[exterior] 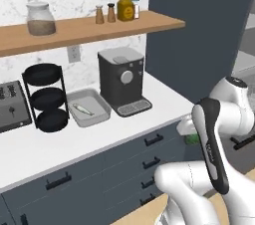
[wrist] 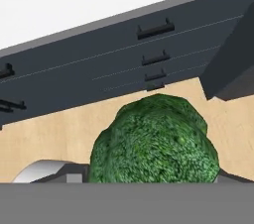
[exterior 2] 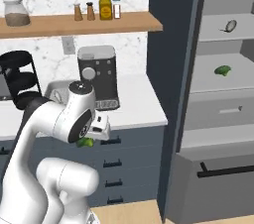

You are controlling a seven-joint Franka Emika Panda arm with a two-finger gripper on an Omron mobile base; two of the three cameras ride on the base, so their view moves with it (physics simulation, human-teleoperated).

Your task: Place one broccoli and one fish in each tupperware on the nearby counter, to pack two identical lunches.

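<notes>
My gripper (wrist: 154,181) is shut on a green broccoli (wrist: 156,141), which hides the fingertips. The held broccoli (exterior 2: 85,142) hangs in front of the dark drawers, below the counter (exterior: 60,144) edge, and a bit of it shows beside the arm (exterior: 191,139). On the counter a light-grey tupperware (exterior: 94,121) holds one small fish (exterior: 82,109); it stands between the black rack and the coffee machine. A second broccoli (exterior 2: 222,70) lies on a shelf of the open fridge, and a fish (exterior 2: 229,26) lies on the shelf above.
A dark coffee machine (exterior: 122,79) stands right of the tupperware, a black three-tier rack (exterior: 46,97) left of it, and a toaster (exterior: 10,104) further left. A wooden shelf (exterior: 74,27) with jars hangs above. The open fridge (exterior 2: 218,119) is on the right.
</notes>
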